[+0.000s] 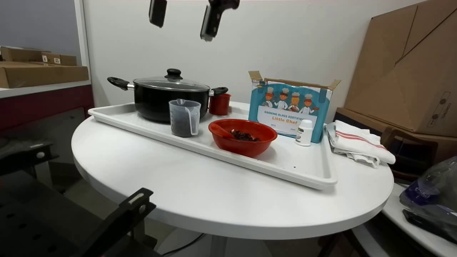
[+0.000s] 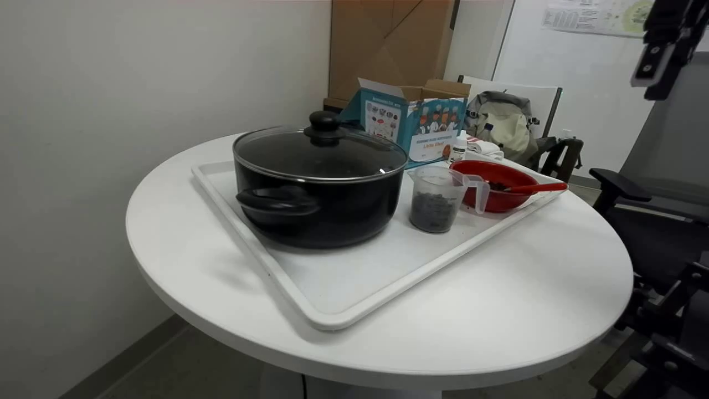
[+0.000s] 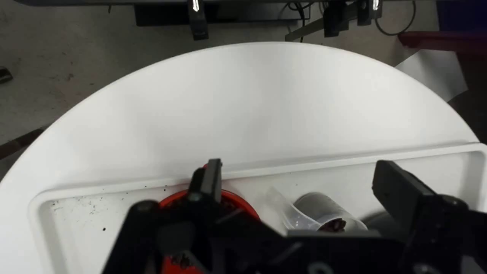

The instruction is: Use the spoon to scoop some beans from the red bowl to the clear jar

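Observation:
The glossy red bowl sits on the tray with dark beans inside; the bowl also shows in the wrist view, partly behind a finger. The red spoon rests in the bowl, its handle over the rim; it shows in both exterior views. The clear jar, a handled cup, stands beside the bowl with dark beans in its lower part; it also shows in the wrist view. My gripper is open and empty, high above the tray, and shows in an exterior view.
A lidded black pot stands beside the jar. A dark-red cup is behind it. A blue box and white bottle stand past the bowl. A raised rim edges the white tray. A folded cloth lies outside it.

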Action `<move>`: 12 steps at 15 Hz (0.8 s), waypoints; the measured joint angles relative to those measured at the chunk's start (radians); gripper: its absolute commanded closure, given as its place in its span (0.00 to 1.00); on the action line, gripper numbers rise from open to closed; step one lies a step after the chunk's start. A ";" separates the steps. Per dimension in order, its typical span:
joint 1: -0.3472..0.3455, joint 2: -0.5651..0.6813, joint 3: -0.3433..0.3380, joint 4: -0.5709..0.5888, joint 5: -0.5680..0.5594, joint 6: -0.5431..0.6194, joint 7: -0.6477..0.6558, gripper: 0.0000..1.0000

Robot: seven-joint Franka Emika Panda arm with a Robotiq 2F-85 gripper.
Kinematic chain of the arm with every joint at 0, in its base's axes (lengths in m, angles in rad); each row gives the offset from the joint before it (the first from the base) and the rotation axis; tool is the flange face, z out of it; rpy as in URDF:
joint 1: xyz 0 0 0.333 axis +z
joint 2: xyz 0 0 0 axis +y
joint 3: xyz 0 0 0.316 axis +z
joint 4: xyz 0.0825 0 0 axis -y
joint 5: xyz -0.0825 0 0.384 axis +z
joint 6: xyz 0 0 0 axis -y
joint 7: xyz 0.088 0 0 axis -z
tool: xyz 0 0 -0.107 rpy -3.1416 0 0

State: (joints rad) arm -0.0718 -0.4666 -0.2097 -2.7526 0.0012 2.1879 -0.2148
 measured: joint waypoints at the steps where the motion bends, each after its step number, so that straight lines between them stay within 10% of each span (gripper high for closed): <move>1: 0.003 0.043 0.013 0.003 0.000 0.035 0.017 0.00; 12: -0.001 0.487 0.048 0.235 0.004 0.134 0.039 0.00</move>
State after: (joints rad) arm -0.0727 0.0204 -0.1622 -2.5181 0.0055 2.3222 -0.1753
